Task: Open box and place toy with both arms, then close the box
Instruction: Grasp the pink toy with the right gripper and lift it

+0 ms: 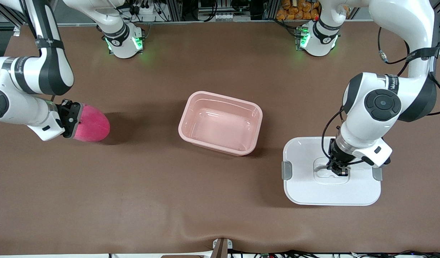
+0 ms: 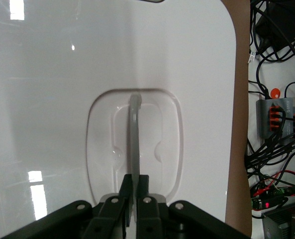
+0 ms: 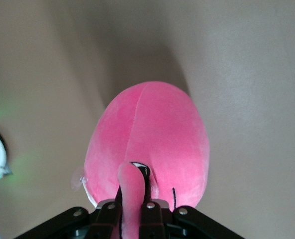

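1. While the front view lays out the whole brown counter point(image 1: 151, 200), it shows the pale-pink box point(image 1: 220, 123) standing open near the middle, with nothing inside it.
2. Toward the left arm's end, nearer the front camera than the box, the white lid point(image 1: 302, 186) hangs well above the counter, grey clips on two edges.
3. From the front, the left pincer point(image 1: 337, 170) only appears to dip into the lid's recessed centre; the left wrist view shows more: its fingers point(image 2: 143, 199) are pressed together on the thin grey handle point(image 2: 134, 134) that stands up in the recess.
4. Toward the right arm's end, well apart from the box, the hot-pink toy point(image 1: 92, 123) sits at the tip of the right pincer point(image 1: 74, 120), well above the counter.
5. Only the right wrist view reveals that grip: the right pincer pinches a small pink protrusion of the plush, beside a dark eye mark point(image 3: 140, 167), while the rounded body bulges out ahead of the fingers.
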Controlling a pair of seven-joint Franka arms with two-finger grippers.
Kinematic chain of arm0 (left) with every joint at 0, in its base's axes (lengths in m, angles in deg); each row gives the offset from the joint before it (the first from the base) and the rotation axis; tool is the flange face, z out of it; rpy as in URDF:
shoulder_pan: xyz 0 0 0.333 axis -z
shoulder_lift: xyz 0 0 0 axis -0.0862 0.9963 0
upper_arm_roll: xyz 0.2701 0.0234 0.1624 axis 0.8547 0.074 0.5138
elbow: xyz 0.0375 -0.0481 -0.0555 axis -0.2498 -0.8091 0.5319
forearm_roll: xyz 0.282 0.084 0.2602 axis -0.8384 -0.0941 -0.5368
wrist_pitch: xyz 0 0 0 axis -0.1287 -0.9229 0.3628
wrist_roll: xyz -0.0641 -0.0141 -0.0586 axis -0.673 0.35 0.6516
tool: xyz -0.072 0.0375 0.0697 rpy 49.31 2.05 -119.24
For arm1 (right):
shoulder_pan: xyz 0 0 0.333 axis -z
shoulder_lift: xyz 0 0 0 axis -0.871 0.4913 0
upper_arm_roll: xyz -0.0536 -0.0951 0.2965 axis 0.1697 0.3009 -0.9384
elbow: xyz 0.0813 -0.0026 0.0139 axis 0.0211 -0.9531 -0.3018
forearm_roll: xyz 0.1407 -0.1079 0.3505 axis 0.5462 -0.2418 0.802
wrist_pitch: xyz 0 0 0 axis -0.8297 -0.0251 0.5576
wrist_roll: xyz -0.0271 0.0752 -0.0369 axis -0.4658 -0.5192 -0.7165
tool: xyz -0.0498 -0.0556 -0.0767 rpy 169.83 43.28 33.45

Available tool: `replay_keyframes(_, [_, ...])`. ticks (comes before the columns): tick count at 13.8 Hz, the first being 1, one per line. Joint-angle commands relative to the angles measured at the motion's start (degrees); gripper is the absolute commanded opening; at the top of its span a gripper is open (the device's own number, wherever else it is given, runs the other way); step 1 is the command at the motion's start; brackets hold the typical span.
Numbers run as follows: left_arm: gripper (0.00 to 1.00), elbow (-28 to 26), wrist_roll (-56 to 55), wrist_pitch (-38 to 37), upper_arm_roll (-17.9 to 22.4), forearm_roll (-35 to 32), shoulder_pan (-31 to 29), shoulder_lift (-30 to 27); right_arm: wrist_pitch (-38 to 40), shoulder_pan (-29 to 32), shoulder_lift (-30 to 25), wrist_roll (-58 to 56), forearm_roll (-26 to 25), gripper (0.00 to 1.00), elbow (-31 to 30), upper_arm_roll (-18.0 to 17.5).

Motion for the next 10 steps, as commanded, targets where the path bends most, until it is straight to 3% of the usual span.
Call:
replay_keyframes(1, [0.00,-0.3,1.1,-0.2,-0.5,0.9,-0.6,-0.8,7.0,-3.2,0.0,9.2,-0.5,0.00,5.8,0.0])
replay_keyframes(7, [0.00,-0.3,1.1,-0.3,-0.5,0.9,-0.6,-0.8,13.4,-8.1,0.4,25.9,5.6,0.00,13.1,0.1])
replay_keyframes(10, [0.00,-0.3,1.1,-0.3,-0.5,0.9,-0.5,-0.5,14.4,-8.5,0.5,33.0,11.3,0.00,13.9,0.1])
